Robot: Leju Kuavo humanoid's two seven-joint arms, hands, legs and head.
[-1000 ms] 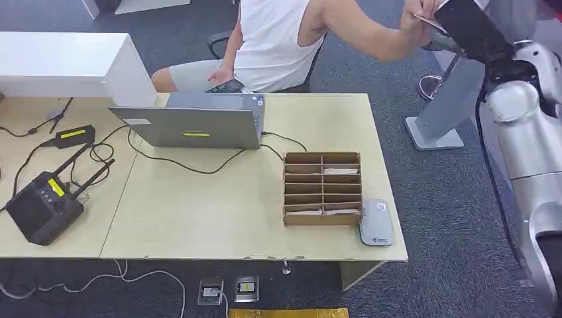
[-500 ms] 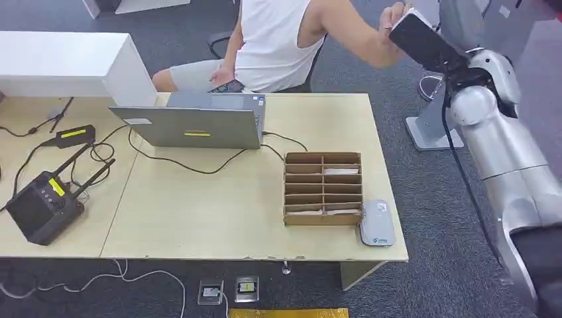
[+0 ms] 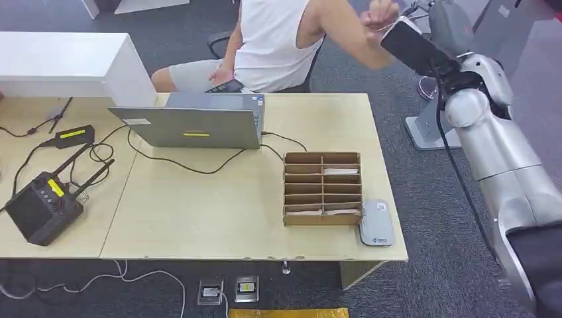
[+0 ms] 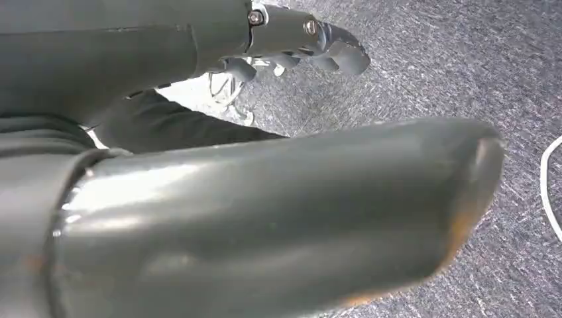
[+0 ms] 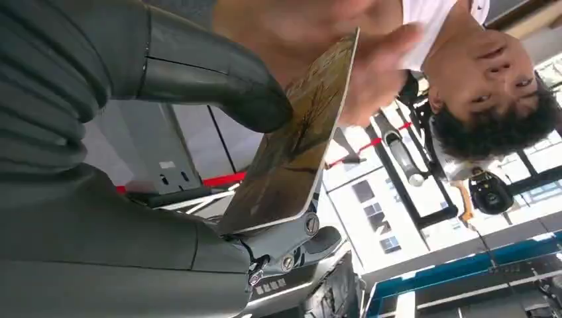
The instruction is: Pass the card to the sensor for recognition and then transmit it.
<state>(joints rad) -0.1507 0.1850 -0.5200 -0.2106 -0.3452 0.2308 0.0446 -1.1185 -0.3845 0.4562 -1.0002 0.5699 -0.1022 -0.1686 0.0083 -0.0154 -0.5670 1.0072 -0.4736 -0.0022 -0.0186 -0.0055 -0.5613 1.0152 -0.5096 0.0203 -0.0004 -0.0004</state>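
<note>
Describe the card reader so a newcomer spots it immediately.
Start at the light wooden desk and find the brown cardboard sorting box near its right front corner. The card reader lies flat just right of that box: a small grey rounded pad, unlike the black boxes far left.

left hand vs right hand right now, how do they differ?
The right hand is raised toward the person and pinches the card, its thumb pressed on the face; the left hand hangs over grey carpet with nothing in it, fingers extended. Both have a thick grey thumb and darker fingers.
</note>
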